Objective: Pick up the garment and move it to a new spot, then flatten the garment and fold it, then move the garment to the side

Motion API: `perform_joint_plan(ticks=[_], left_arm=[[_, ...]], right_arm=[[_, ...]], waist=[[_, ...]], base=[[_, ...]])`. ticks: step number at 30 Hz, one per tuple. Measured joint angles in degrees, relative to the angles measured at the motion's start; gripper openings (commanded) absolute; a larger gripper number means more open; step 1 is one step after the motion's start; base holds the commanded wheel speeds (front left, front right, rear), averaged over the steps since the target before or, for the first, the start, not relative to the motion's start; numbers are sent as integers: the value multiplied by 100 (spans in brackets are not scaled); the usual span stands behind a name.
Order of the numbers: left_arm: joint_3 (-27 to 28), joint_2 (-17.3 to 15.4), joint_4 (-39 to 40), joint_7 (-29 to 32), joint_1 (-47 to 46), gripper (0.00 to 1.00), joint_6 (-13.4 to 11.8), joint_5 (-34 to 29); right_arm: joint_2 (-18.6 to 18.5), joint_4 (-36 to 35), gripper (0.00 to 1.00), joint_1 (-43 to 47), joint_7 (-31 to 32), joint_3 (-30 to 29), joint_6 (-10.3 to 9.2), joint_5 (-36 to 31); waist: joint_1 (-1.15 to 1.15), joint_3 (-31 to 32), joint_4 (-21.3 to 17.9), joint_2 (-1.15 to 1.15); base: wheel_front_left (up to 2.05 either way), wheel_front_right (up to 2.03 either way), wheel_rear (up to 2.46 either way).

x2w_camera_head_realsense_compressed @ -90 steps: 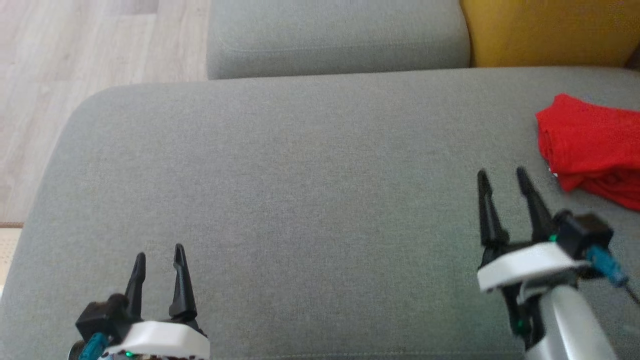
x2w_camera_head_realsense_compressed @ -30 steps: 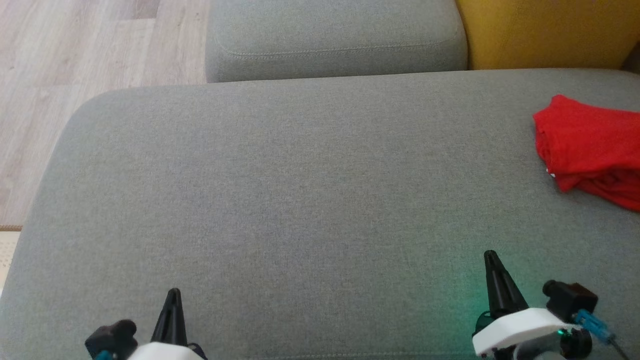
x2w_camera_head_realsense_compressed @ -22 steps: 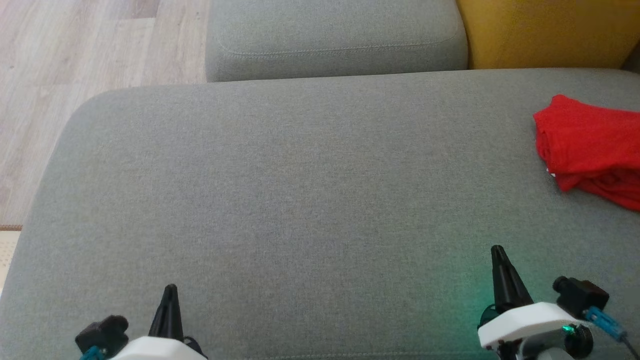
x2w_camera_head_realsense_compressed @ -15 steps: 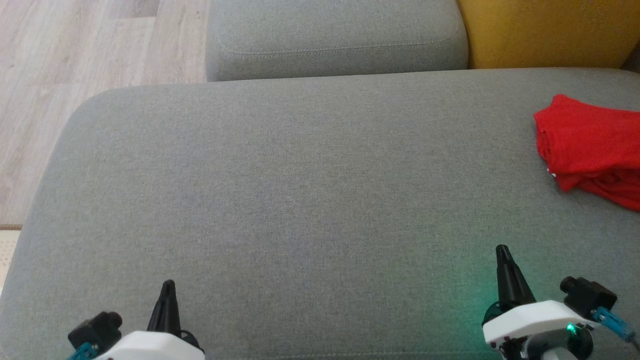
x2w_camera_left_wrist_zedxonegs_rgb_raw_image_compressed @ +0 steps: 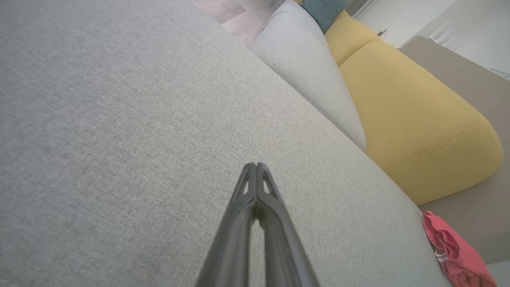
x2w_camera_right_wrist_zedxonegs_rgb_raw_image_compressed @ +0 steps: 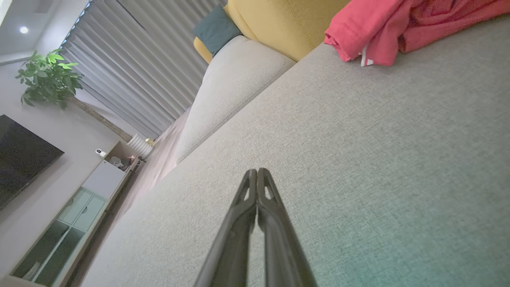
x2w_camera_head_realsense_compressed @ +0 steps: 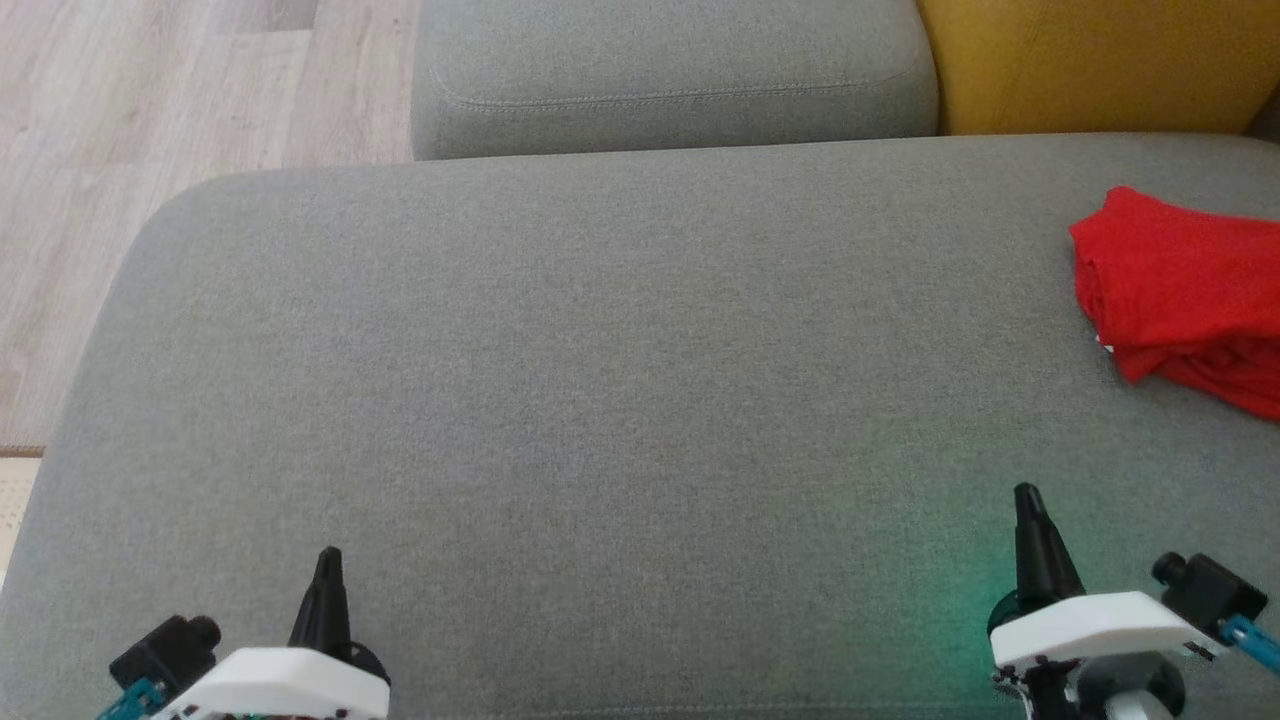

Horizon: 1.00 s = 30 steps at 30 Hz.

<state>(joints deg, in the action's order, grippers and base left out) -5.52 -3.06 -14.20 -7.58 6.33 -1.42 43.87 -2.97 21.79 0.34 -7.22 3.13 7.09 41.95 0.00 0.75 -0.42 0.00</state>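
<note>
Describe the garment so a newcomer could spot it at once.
Start at the wide grey sofa seat in front of the robot. Follow it to its far right, near the yellow cushion, where the garment lies as a loosely folded bundle. It is bright red against the grey fabric, with a small white tag at its near left corner.

We can read no text, number, brand or sign here. The only thing that might carry print is a small white tag (x2w_camera_right_wrist_zedxonegs_rgb_raw_image_compressed: 367,60) at the edge of the red garment (x2w_camera_right_wrist_zedxonegs_rgb_raw_image_compressed: 370,28). Anything on it is too small for us to make out.
</note>
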Motion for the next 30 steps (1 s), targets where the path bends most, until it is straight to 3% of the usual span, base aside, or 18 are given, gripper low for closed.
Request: perform_joint_plan(ticks=[30], left_arm=[[280, -10, -55, 449, -322, 0, 302, 1794]], right_arm=[[-2, -201, 0, -107, 428, -335, 0, 1842]], waist=[[0, -34, 15, 0]], base=[[0, 0, 0]])
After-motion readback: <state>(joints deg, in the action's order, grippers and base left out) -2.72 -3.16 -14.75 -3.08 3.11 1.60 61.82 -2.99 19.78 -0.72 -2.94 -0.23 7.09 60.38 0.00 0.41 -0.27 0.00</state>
